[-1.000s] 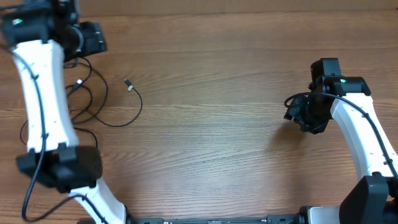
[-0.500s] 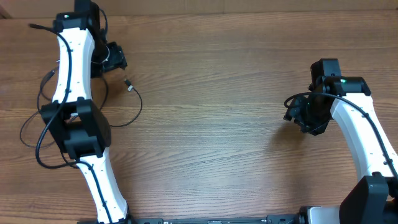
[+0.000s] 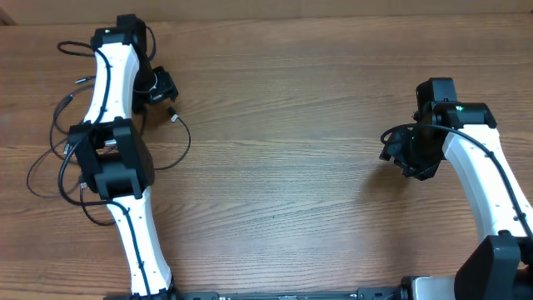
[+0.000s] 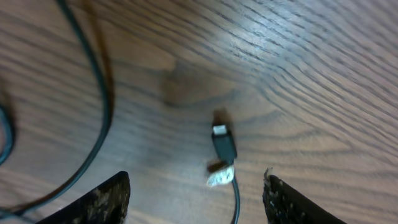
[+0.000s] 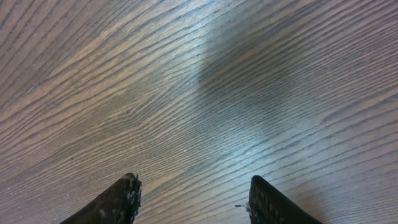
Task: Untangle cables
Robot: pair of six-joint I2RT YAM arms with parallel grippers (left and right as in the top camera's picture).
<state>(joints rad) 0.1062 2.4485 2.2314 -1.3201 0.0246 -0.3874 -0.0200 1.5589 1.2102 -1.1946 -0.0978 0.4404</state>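
Thin black cables (image 3: 185, 146) lie in loose loops on the left of the wooden table, partly hidden under my left arm. One cable ends in a small plug (image 3: 172, 115) lying free. My left gripper (image 3: 160, 87) hovers just behind that plug and stands open. In the left wrist view the plug (image 4: 224, 145) lies ahead of the gripper (image 4: 196, 200), with its cord running down between the fingers (image 4: 106, 199), untouched. Another cable (image 4: 99, 106) curves past on the left. My right gripper (image 3: 406, 155) is far off at the right, open over bare wood (image 5: 194, 202).
More cable loops (image 3: 46, 171) spread left of my left arm's elbow (image 3: 112, 158). The table's back edge (image 3: 291, 17) runs along the top. Bare wood lies between the two arms.
My left arm has come down from high above the table, and its gripper now hangs over the free plug. The jaws have narrowed slightly. The right arm has stayed put.
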